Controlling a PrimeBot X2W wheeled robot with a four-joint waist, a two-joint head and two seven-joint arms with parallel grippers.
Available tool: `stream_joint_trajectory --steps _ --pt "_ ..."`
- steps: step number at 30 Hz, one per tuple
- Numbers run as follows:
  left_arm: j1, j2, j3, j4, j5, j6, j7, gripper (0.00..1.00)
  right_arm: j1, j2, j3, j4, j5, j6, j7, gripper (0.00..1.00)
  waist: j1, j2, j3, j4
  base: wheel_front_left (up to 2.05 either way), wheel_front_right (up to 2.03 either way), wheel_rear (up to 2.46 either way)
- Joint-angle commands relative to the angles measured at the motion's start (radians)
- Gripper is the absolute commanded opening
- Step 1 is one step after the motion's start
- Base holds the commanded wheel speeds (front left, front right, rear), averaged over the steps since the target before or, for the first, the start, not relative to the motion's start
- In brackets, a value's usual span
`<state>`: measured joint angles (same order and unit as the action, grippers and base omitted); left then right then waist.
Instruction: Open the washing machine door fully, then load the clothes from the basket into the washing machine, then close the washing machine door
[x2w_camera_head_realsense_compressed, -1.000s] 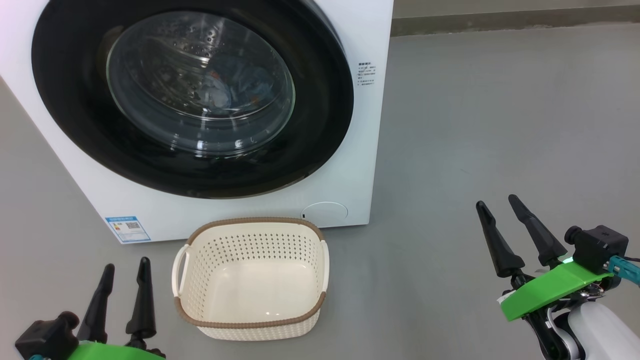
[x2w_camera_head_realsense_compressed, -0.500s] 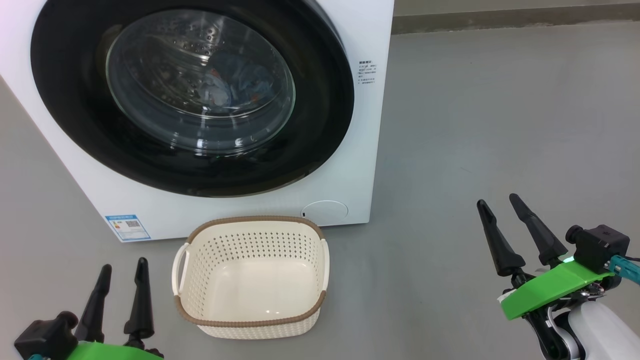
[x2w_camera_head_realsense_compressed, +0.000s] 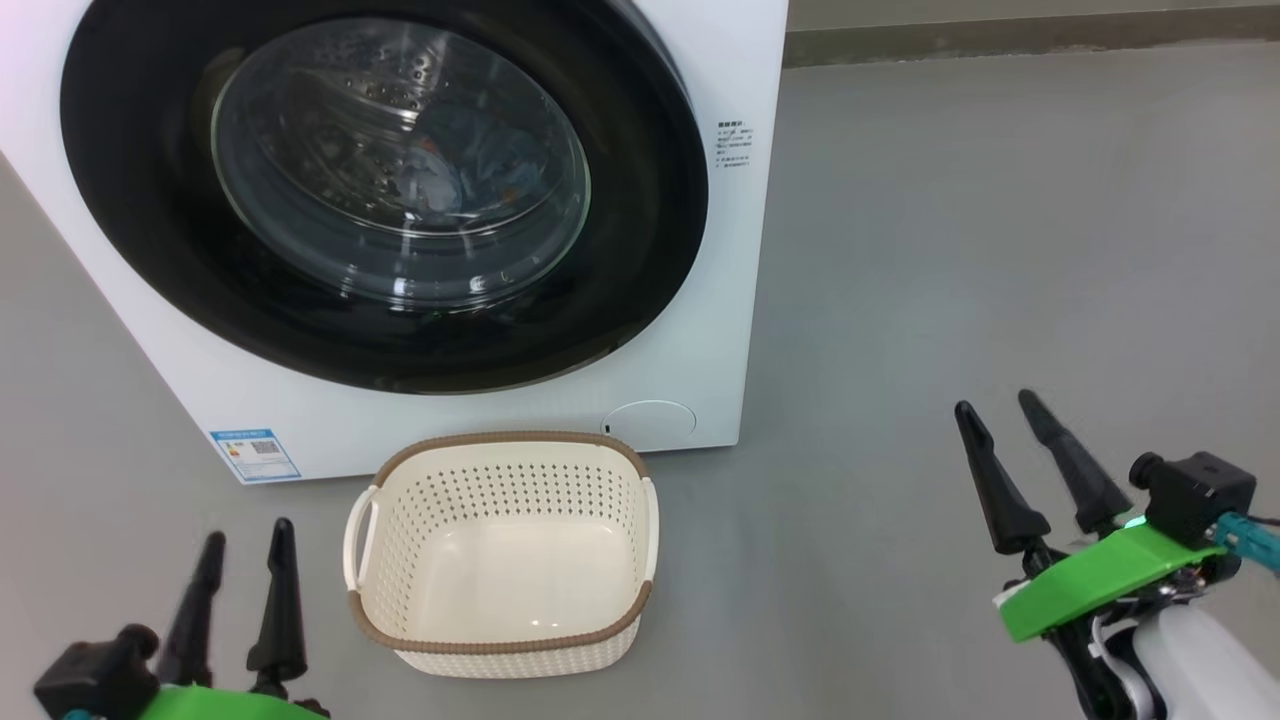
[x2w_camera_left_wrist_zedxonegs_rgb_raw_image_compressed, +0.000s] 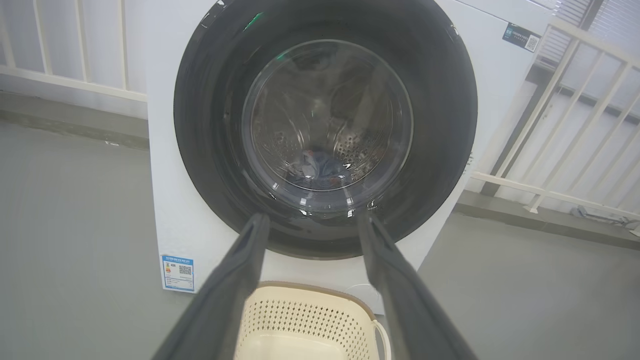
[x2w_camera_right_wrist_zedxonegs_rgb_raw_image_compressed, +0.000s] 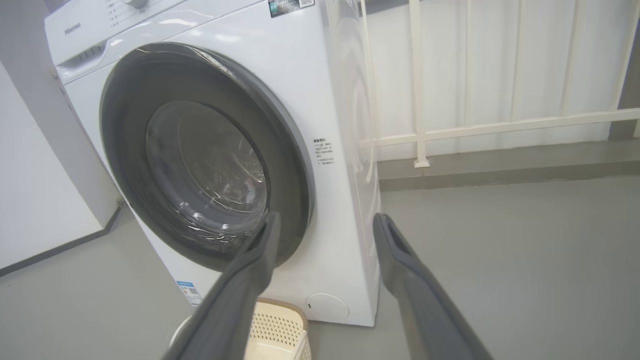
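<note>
1. Both pincers are wide open and hold nothing. The left gripper (x2w_camera_head_realsense_compressed: 248, 533) is up in the air, to the left of the basket (x2w_camera_head_realsense_compressed: 500, 645). The right gripper (x2w_camera_head_realsense_compressed: 995, 403) is well away on the other side, over the floor (x2w_camera_head_realsense_compressed: 1000, 200).
2. The washing machine door (x2w_camera_head_realsense_compressed: 640, 200) looks shut flat on the washing machine (x2w_camera_head_realsense_compressed: 730, 300).
3. The clothes (x2w_camera_head_realsense_compressed: 470, 165) lie inside, behind the glass. The basket is empty and sits just in front of the machine.
4. I think the door is hard, shiny and slippery. Its black edge is the best place to hold, not the round glass. I cannot tell where its handle is.
5. The clothes look soft and light, so a pinch on a fold would lift them.
6. The basket looks light and may slide if bumped.
7. The job looks about done.
</note>
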<state>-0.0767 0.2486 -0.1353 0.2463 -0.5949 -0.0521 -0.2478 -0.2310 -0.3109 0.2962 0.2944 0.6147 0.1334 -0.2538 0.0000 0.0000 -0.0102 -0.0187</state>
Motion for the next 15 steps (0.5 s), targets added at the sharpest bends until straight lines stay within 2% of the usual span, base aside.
stream_joint_trajectory --steps 1,6,12,15 --pt "0.001 -0.005 0.0 0.007 -0.002 0.0 0.001 0.0 0.002 0.004 0.001 0.007 0.002 0.0 0.001 0.0 0.0 0.0 0.0 0.0 0.0 0.0 0.0" --pt "0.03 -0.047 -0.009 0.053 -0.008 -0.001 0.005 0.0 0.056 0.041 0.019 0.057 0.008 0.0 0.006 0.0 0.0002 0.0 0.0 0.0 0.0 0.0 0.0" --pt "0.027 -0.055 0.004 0.049 -0.057 -0.004 0.023 0.0 0.06 0.051 -0.001 0.05 0.057 0.0 0.022 0.0 0.0025 0.0 -0.002 0.001 0.0 0.0 0.0" --pt "0.026 -0.058 0.01 0.048 -0.081 -0.006 0.031 0.0 0.062 0.056 -0.011 0.048 0.081 0.0 0.031 0.0 0.0008 0.0 0.0 0.002 0.0 0.0 0.0"
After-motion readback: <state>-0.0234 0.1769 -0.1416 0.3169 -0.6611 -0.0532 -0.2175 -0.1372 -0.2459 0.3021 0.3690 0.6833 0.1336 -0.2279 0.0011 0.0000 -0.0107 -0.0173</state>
